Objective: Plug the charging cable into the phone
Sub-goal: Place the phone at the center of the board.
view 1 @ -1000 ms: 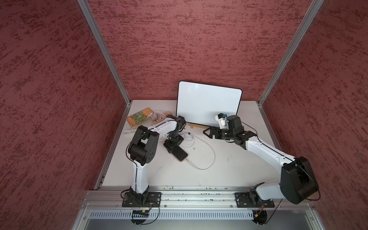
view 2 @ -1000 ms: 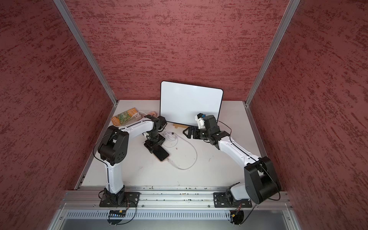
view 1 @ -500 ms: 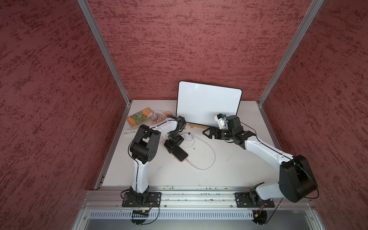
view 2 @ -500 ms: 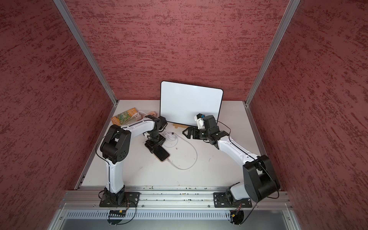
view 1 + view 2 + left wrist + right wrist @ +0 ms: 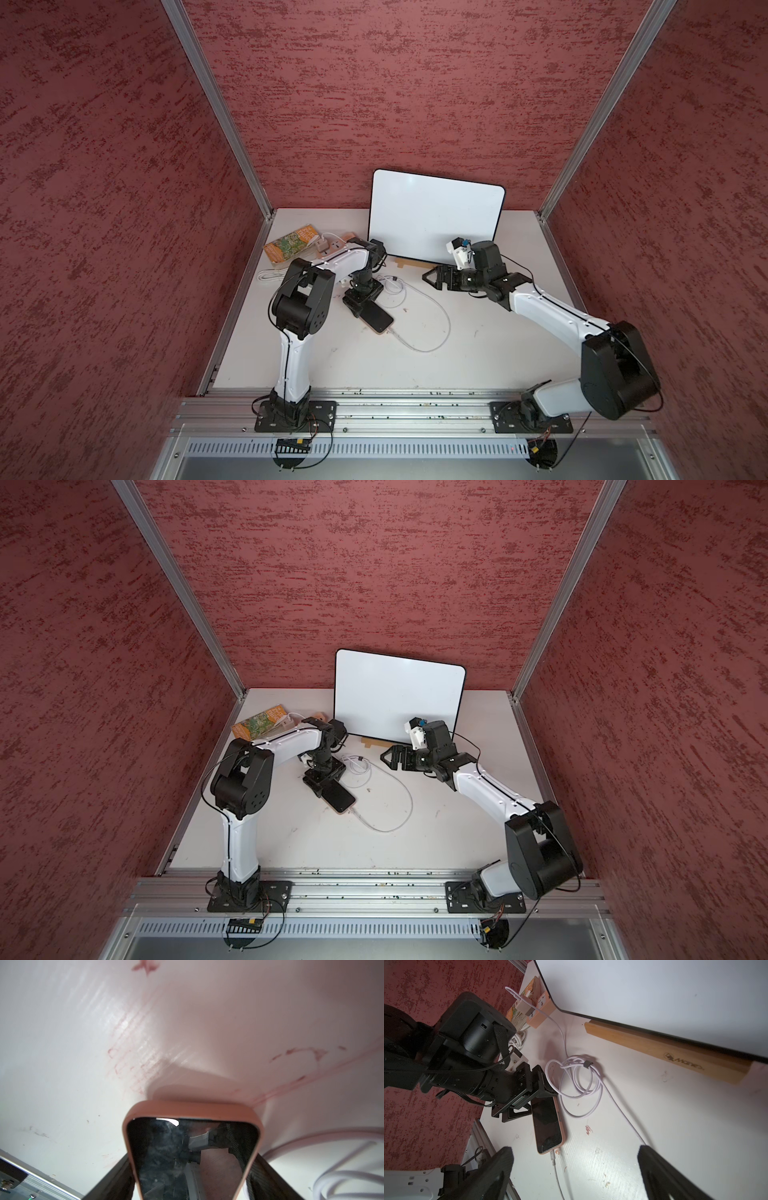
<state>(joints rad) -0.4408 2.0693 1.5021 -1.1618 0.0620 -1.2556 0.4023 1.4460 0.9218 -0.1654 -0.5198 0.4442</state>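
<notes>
The phone (image 5: 376, 319) is laid flat on the tabletop (image 5: 478, 370). One short end is clamped by the left tool (image 5: 360, 306), with its fingers (image 5: 116, 1176) seen against both long edges in the left wrist view. The charging cable (image 5: 450, 328) is seated by its connector (image 5: 552, 1156) in the phone end farthest from the left tool. From there it is looped out and back to a loose coil just beside that tool. The right tool (image 5: 430, 279) is spread wide and empty above the tabletop, well apart from the phone and pointed toward the left tool.
</notes>
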